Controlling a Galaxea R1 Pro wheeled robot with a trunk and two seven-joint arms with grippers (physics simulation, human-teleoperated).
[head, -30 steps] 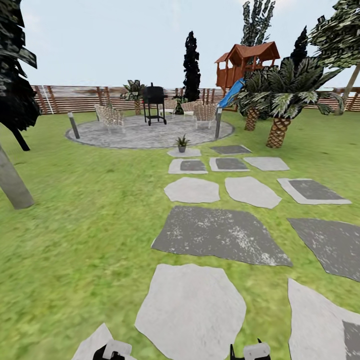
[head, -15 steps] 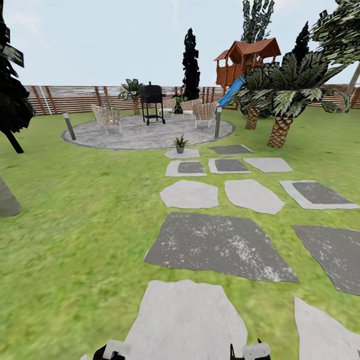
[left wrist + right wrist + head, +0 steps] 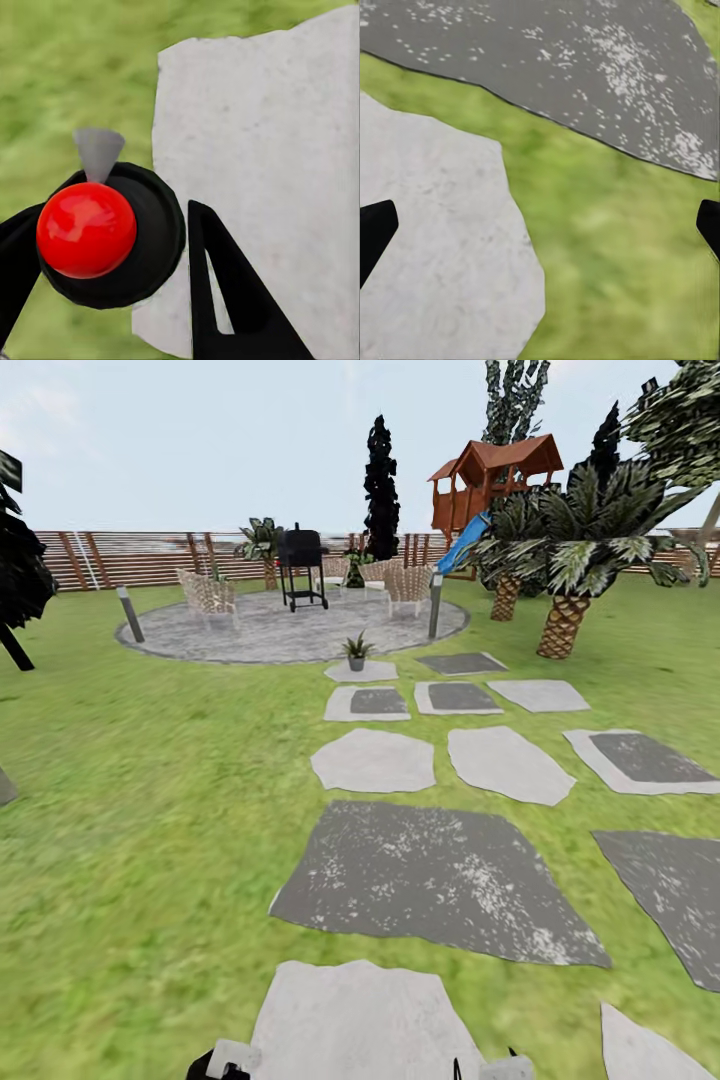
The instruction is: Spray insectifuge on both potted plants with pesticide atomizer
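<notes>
One plant (image 3: 356, 652) is seen mid-frame. The atomizer, judged light and slick, is best gripped mid-body. Right fingers (image 3: 371, 232) are spread; left fingers are closed around the atomizer.

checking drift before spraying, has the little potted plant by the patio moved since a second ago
No. The potted plant sits on the same small stepping stone at the patio edge; the whole view shifted, so the camera moved.

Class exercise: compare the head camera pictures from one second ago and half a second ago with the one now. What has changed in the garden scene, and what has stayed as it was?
The robot and its camera rolled forward along the stepping stones: the near stones slid down the picture and the tree trunk at left slipped nearly out of view. Nothing was taken hold of or let go. The potted plant stands as before by the patio, and both pincers keep low at the picture's bottom.
</notes>
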